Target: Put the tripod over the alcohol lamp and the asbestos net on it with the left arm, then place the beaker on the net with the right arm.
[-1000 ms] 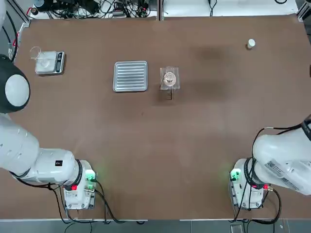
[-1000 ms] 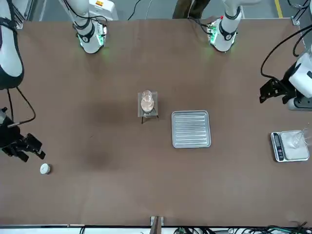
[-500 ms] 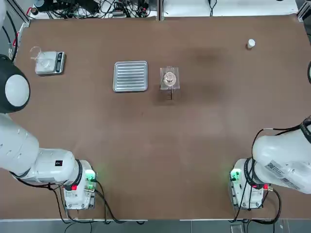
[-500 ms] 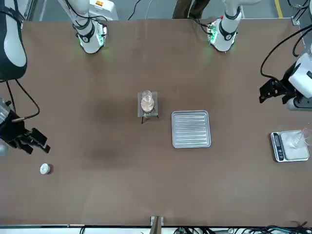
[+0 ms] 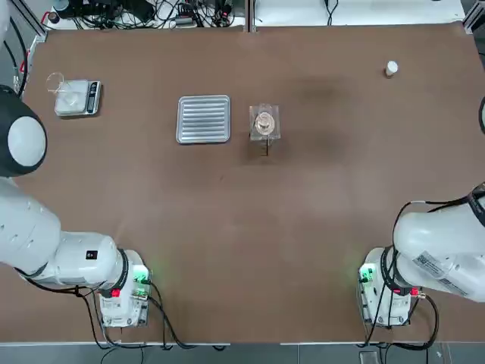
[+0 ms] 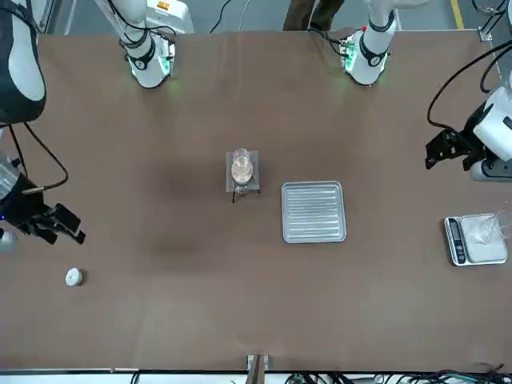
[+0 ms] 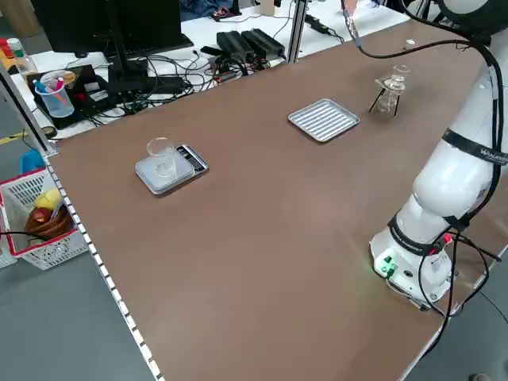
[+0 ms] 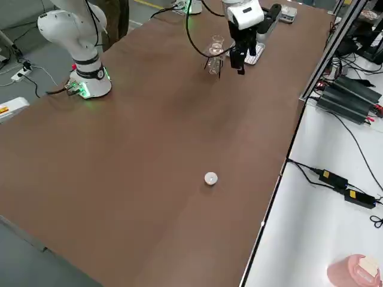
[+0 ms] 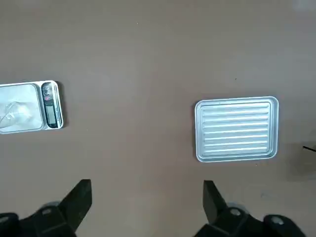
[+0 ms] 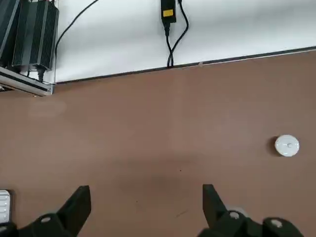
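Note:
Mid-table, the beaker point(image 5: 264, 121) stands on the asbestos net point(image 5: 254, 135), and the net rests on the tripod point(image 6: 234, 196), whose thin black legs show below it. The alcohol lamp is hidden under the net. My right gripper point(image 6: 56, 228) hovers open and empty near the table's right edge, far from the stack; its wrist view point(image 10: 146, 195) shows only bare table between the fingers. Over the table's left side, near the scale, my left gripper point(image 6: 448, 150) hangs open and empty; in its wrist view point(image 9: 147, 190) it is above bare table.
A ribbed silver tray point(image 5: 204, 118) lies just left of the stack. A scale with a clear glass vessel point(image 5: 76, 97) sits at the far left, a small white bottle point(image 5: 391, 69) at the far right. Cables and power bricks lie beyond the far edge.
My right gripper has drawn back from the white bottle's area toward the robot's side and slightly inward. The left arm and the stack have not moved.

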Controlling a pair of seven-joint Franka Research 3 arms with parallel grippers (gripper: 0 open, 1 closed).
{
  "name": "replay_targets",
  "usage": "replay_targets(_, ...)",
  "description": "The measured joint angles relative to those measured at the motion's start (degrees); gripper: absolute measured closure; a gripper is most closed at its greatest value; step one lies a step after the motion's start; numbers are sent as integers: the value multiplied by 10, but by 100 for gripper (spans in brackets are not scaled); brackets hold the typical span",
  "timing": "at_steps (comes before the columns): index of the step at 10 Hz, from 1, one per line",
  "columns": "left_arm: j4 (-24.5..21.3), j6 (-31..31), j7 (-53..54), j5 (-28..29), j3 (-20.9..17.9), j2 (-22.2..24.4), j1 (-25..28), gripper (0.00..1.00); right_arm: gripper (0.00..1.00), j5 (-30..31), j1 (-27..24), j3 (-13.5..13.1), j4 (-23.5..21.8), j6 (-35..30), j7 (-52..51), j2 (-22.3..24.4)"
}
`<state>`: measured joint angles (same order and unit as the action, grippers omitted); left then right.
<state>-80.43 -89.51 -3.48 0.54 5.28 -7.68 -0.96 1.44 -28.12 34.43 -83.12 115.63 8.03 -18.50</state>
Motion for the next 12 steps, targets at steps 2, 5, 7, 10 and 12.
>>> replay_targets(2,0,0,0,0,0,0,2,0,0,3,79,-81,14,-17,16,9)
replay_targets(5,0,0,0,0,1,0,2,0,0,2,202,-241,20,-83,26,43)
replay_targets(7,1,0,0,0,2,0,1,0,0,2,232,-294,20,-142,24,77)
replay_targets(10,4,0,0,0,4,0,1,0,0,2,318,-348,-3,-202,32,129)
replay_targets(12,5,0,0,0,9,0,0,0,0,2,375,-380,-19,-205,45,144)
